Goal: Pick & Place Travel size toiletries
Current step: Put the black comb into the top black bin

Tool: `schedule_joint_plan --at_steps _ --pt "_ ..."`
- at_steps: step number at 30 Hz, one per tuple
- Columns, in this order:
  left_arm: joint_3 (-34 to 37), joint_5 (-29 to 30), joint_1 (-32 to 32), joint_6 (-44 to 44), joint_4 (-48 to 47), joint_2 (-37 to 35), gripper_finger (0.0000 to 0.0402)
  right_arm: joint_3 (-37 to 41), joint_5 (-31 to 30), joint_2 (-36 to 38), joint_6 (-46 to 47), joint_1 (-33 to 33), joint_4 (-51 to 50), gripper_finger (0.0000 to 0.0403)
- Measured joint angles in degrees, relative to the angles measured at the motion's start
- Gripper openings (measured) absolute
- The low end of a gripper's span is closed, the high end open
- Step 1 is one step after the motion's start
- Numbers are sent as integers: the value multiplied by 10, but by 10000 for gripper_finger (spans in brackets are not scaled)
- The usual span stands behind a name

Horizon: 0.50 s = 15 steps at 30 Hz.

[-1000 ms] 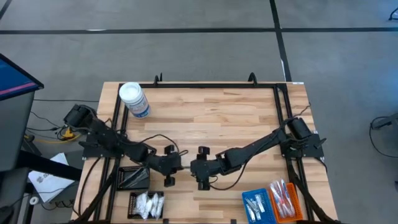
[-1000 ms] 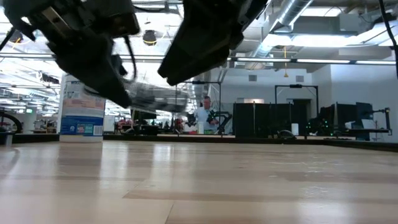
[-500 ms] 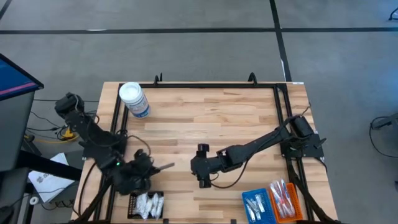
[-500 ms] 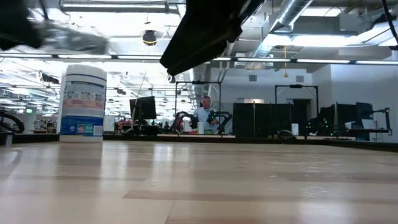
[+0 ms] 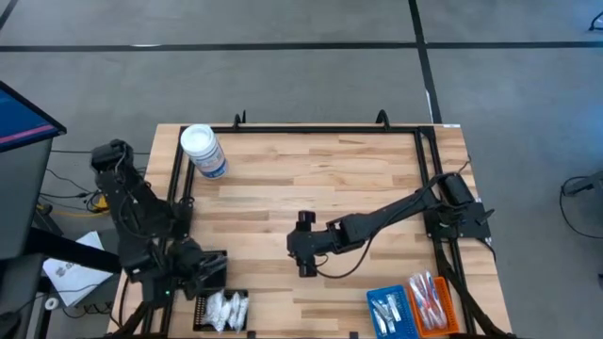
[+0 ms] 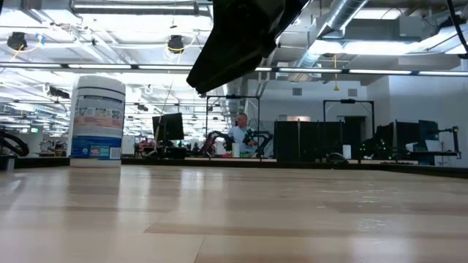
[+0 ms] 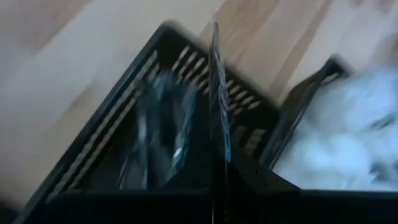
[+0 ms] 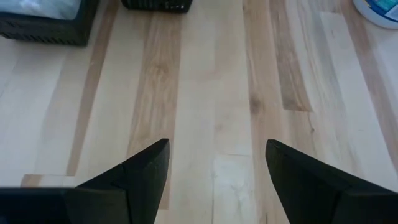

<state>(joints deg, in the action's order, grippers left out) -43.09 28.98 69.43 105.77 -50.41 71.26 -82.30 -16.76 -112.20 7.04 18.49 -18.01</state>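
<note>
Jaws of the left gripper (image 7: 214, 155) pinch one clear-wrapped stick (image 7: 216, 93) over two black trays (image 7: 124, 124); right gripper (image 8: 214, 165) spread.

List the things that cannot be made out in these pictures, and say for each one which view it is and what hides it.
- Left gripper, high view: its fingertips are covered by the arm, over the black tray.
- Left wrist view: the wrapped item in the black tray is blurred; its kind is unclear.
- White sachets, high view: too small to count.
- Blue tray and orange tray, high view: the contents are too small to name.
- Low view: all trays are outside the picture; the right arm is cut off by the top edge.
</note>
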Motion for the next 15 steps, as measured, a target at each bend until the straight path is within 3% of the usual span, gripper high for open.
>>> schedule_joint_plan --at_steps 7,15 --pt "0 -25 68 90 -20 0 4 0 1 0 -2 1 4 260" --pt "2 27 79 112 -43 6 5 0 2 0 -1 1 9 260"
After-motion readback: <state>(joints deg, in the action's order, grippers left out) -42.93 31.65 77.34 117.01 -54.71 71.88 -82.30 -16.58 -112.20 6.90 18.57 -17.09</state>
